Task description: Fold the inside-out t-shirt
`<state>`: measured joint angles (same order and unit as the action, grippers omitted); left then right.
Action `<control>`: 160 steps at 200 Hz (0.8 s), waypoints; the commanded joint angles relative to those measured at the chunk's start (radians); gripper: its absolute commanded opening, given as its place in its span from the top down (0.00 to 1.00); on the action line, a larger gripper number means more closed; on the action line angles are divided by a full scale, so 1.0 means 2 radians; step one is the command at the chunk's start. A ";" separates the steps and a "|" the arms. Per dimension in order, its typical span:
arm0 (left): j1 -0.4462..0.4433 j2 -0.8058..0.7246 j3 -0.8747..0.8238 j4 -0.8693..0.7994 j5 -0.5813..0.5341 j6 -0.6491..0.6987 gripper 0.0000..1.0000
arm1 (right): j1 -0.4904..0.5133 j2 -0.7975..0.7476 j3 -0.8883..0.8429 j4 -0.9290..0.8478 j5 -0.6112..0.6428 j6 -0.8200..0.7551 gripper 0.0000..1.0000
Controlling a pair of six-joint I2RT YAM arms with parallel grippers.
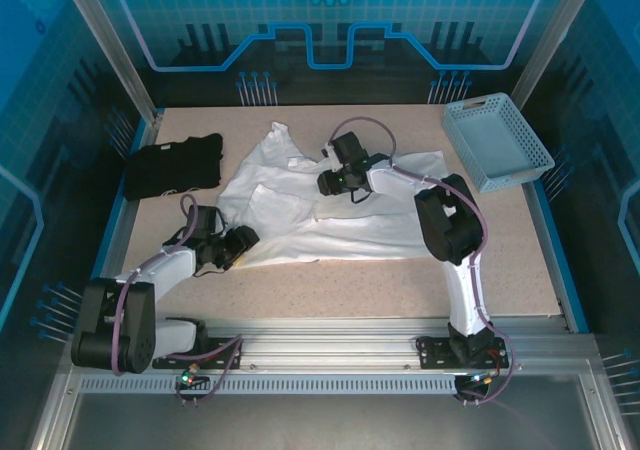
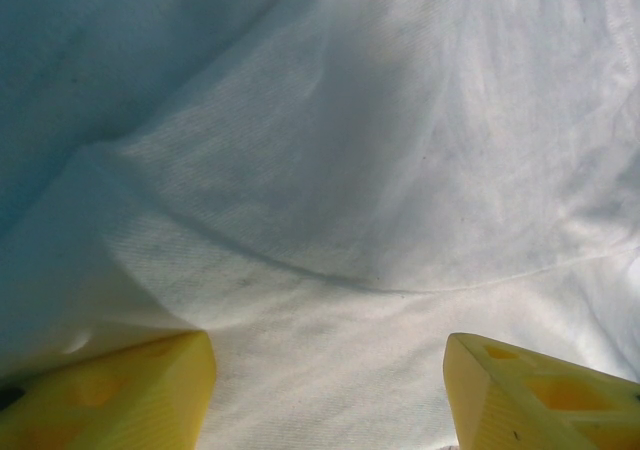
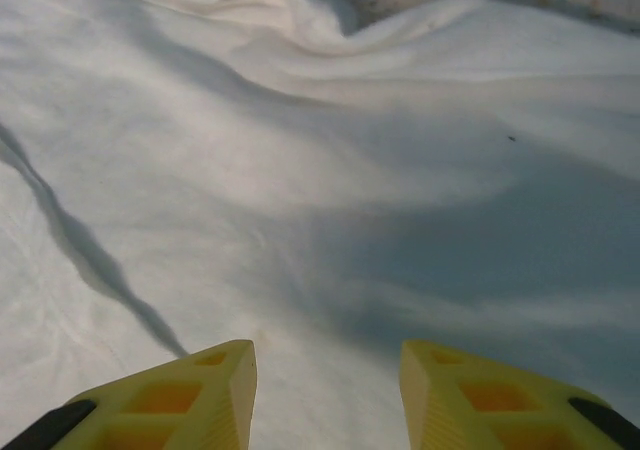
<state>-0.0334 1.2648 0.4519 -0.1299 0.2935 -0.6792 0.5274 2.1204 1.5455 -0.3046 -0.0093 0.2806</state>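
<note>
Left claw (image 1: 242,240) sits at the 7 o'clock edge of the t-shirt (image 1: 300,220), its fingers spread apart on white cloth and clamping nothing. The t-shirt lies rumpled mid-tabletop (image 1: 400,280). Right claw (image 1: 328,183) is over the t-shirt's middle, fingers likewise parted above cloth. Farther off, a black garment (image 1: 172,165) lies at 10 o'clock and a basket (image 1: 497,140) at 2.

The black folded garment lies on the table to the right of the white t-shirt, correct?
No, the black folded garment lies on the table to the left of the white t-shirt; the top external view shows it.
</note>
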 commanded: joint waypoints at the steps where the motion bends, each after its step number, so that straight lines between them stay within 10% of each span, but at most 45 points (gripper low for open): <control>1: 0.004 -0.011 0.004 -0.042 -0.019 0.011 0.35 | -0.018 -0.076 -0.053 -0.032 -0.018 -0.006 0.56; 50: -0.025 -0.070 0.029 -0.013 -0.018 0.006 0.34 | -0.117 -0.231 -0.229 -0.113 -0.019 0.025 0.50; 86: -0.058 0.045 0.082 0.029 0.002 -0.002 0.33 | -0.199 -0.217 -0.262 -0.178 0.007 0.053 0.48; 160: -0.053 0.075 0.042 -0.016 -0.001 0.004 0.33 | -0.212 -0.215 -0.325 -0.238 -0.079 0.060 0.52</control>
<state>-0.1452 1.4937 0.6289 -0.0563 0.2855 -0.6792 0.1009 1.7222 1.0027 -0.6693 -0.0460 0.3676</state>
